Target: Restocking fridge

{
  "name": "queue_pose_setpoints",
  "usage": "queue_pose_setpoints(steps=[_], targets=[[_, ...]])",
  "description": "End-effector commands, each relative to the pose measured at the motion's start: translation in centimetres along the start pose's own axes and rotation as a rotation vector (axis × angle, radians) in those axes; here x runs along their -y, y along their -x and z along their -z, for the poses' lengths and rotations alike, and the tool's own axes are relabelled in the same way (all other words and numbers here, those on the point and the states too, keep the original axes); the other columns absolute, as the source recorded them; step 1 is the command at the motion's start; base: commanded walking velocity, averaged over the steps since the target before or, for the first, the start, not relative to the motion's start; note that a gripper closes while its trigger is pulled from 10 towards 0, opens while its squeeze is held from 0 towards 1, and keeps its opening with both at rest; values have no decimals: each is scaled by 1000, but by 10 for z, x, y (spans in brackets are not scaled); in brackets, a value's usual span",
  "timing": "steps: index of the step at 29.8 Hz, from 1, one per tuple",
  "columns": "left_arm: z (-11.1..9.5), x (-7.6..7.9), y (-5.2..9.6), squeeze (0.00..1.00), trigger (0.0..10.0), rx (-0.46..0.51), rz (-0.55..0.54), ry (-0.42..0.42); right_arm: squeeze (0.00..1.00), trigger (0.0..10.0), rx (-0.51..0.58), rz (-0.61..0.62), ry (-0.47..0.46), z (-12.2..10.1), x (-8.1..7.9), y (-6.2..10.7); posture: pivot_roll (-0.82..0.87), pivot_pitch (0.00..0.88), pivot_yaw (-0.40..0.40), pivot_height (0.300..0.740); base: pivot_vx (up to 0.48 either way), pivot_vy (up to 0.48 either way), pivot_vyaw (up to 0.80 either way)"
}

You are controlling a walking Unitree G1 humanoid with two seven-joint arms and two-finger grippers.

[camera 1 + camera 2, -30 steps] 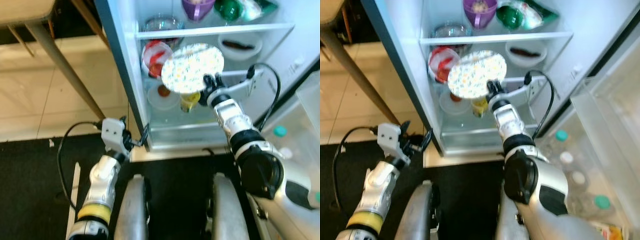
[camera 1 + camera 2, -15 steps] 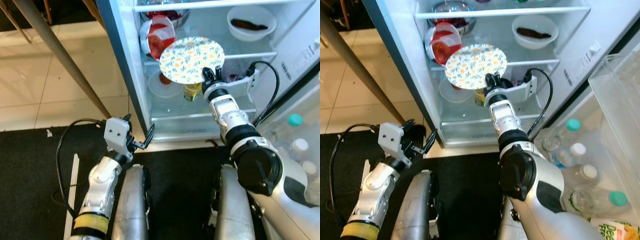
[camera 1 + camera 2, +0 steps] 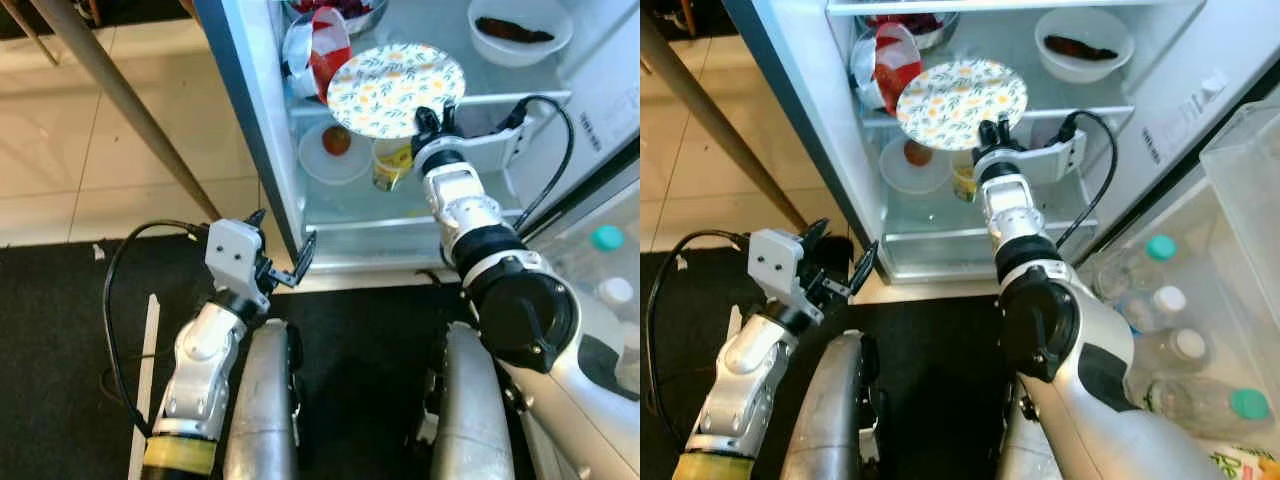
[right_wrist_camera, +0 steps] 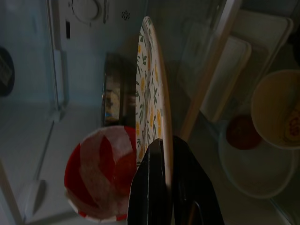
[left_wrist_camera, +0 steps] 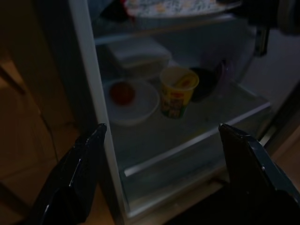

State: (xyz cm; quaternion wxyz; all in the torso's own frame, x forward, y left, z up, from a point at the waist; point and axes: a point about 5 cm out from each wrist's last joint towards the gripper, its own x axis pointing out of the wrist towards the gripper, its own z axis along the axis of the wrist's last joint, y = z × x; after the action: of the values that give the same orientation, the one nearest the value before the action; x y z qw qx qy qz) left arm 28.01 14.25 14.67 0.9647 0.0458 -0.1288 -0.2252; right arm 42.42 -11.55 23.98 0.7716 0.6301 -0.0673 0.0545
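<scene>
One floral plate (image 3: 395, 88) is being gripped at its near rim by the right hand (image 3: 432, 122), level, inside the open fridge (image 3: 262, 120). Just below that hand, one yellow cup (image 3: 391, 165) and one white bowl (image 3: 333, 152) are sitting. The left hand (image 3: 283, 258) is being held spread and empty outside the fridge.

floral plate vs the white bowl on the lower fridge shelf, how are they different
The floral plate is flat, patterned with yellow flowers and leaves; the white bowl is deeper and plain. The plate is held by its rim in the right gripper at the middle shelf's front edge; the bowl rests on the shelf below, beside a yellow cup. The plate carries nothing visible; the bowl holds something red. Both are round.
</scene>
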Motion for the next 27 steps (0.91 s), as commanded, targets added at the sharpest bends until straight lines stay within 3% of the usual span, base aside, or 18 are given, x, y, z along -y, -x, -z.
queue_pose_setpoints(steps=[1,3,5,6,7,16,19,22,24,27], targets=[[0,7,5,0,10000,-19,2,22,0,10000,27,3,-44,-2,-6,-2,317,435,30,565,0,0,0],[-2,10,7,0,10000,-18,5,25,47,10000,51,-4,-64,-8,-10,-4,335,437,32,565,0,0,0],[-8,15,9,0,10000,-20,10,31,776,10000,96,-5,-103,-18,-14,-6,351,439,34,565,0,0,0],[-10,17,10,0,10000,-22,12,35,847,10000,116,-3,-119,-22,-16,-7,359,441,34,565,0,0,0],[-11,18,10,0,10000,-24,12,39,1000,10000,126,3,-131,-25,-17,-7,360,442,35,565,0,0,0],[-13,24,9,0,10000,-26,13,60,1000,10000,94,4,-98,-20,-18,-8,340,451,26,565,0,0,0],[-14,27,4,0,10000,-22,13,76,1000,10000,-10,18,43,-2,-6,-3,310,453,24,565,0,0,0],[-14,27,4,0,10000,-25,13,78,1000,10000,-33,27,81,2,-4,-2,307,450,23,565,0,0,0],[-15,28,2,0,10000,-27,13,85,1000,10000,-92,38,166,11,5,2,281,450,23,565,0,0,0],[-15,28,1,0,10000,-25,11,89,1000,10000,-117,33,193,14,10,4,276,448,21,565,0,0,0]])
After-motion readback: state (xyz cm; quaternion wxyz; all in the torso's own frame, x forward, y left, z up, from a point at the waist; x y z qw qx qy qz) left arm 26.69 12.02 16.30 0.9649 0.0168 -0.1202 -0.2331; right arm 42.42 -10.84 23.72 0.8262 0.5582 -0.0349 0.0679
